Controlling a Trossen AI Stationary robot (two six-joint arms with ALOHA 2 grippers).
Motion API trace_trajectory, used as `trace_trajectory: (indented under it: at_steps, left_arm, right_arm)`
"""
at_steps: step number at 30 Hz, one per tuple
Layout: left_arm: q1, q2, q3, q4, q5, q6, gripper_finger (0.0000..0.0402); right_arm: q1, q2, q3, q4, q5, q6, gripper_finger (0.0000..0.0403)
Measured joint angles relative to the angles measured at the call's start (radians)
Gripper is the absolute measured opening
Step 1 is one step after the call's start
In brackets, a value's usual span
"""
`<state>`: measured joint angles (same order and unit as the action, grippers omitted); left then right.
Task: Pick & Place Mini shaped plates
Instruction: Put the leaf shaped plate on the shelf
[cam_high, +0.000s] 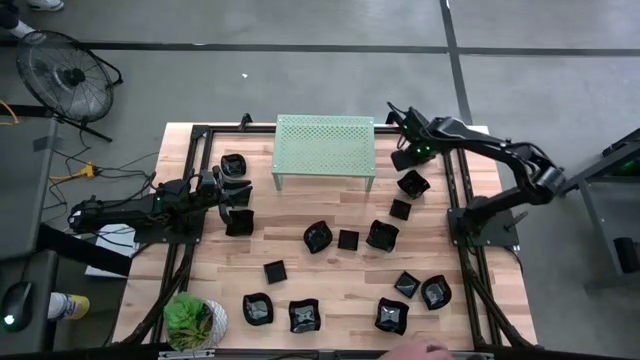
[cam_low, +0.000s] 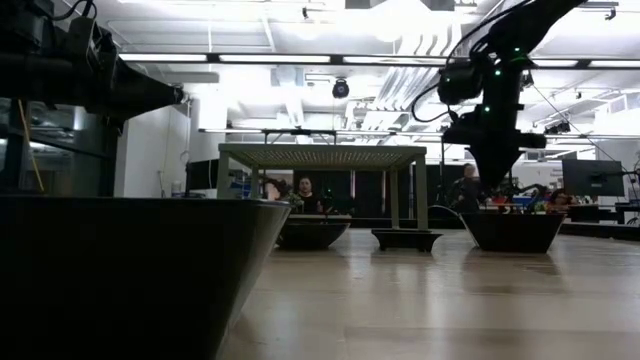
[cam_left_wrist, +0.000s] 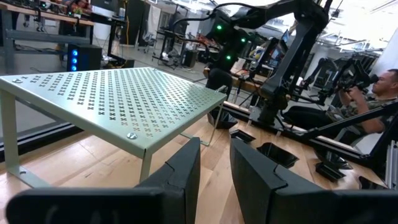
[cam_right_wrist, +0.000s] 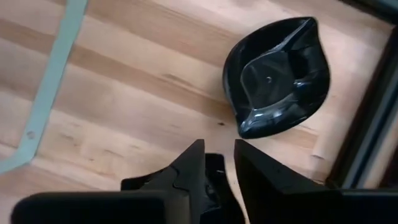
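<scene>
The perforated shelf (cam_high: 324, 150) stands at the table's (cam_high: 330, 285) far middle. 2 plates lie to its left: one (cam_high: 234, 165) far, one (cam_high: 238, 221) nearer, by the left gripper (cam_high: 222, 190). The right gripper (cam_high: 404, 158) hangs just right of the shelf, above a leaf-shaped plate (cam_right_wrist: 277, 74). Right of the shelf, 2 plates (cam_high: 412, 184) run nearward. A row of 3 (cam_high: 347, 238) crosses the middle. More plates (cam_high: 303, 315) line the near edge. A plant (cam_high: 190, 320) sits at the near left corner.
</scene>
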<state>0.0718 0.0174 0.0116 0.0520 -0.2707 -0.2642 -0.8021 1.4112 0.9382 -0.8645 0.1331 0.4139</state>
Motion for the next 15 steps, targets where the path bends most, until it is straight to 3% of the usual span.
trace_trajectory:
  at_steps: [8, 15]
  left_arm:
    - [0.000, 0.000, 0.000, 0.000, 0.000, 0.000, 0.0085]
    - [0.000, 0.000, 0.000, 0.000, 0.000, 0.000, 0.0085]
  right_arm:
    - [-0.010, 0.172, 0.140, -0.099, 0.031, -0.022, 0.0141]
    - [-0.024, 0.285, 0.181, -0.131, 0.000, -0.032, 0.0162]
